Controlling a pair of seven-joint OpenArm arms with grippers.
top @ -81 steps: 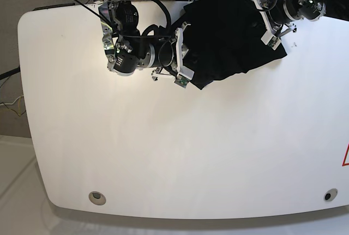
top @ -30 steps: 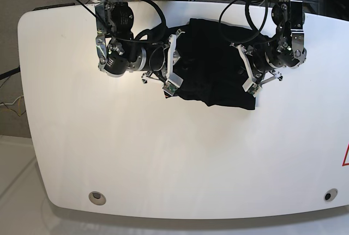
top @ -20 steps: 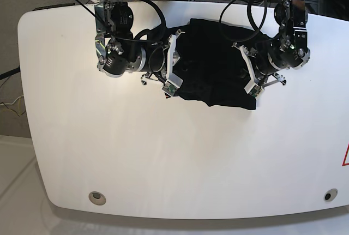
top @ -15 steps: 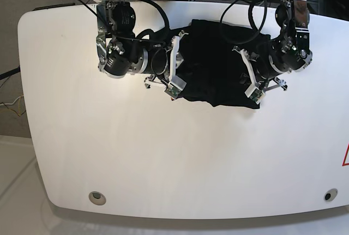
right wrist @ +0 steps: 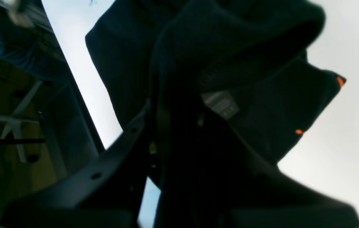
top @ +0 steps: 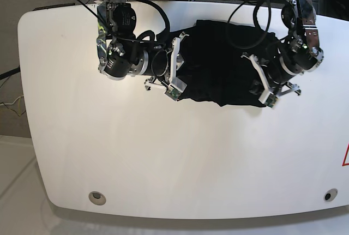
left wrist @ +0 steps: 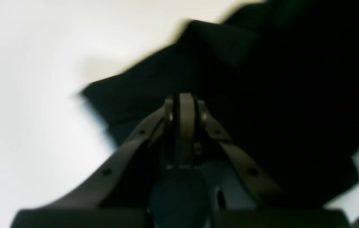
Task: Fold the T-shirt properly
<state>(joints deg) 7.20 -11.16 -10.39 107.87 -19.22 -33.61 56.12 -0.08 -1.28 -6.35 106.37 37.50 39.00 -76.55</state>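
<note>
1. The T-shirt is a fairly smooth black panel stretched between the two grippers over the far half of the white table, close to the table's far edge and somewhat toward the side of the left arm.
2. The left gripper meets the shirt's edge on that side; in the left wrist view its two dark fingers are pressed flat together at the tips against black cloth.
3. That same view is blurred, so whether a fold of the shirt is pinched between those tips cannot be told.
4. The right gripper is at the shirt's opposite edge, its white-framed wrist camera lying along the cloth.
5. In the right wrist view the fingers are nearly lost against the dark fabric, which bunches right around them; the jaws appear narrowly parted with shirt cloth between them.
6. A small grey label shows on the shirt just past the right gripper, and two tiny orange flecks sit on the shirt's edge beyond the label.
7. The near half of the table, on the side away from the shirt, carries two round inset fittings at its corners.
</note>
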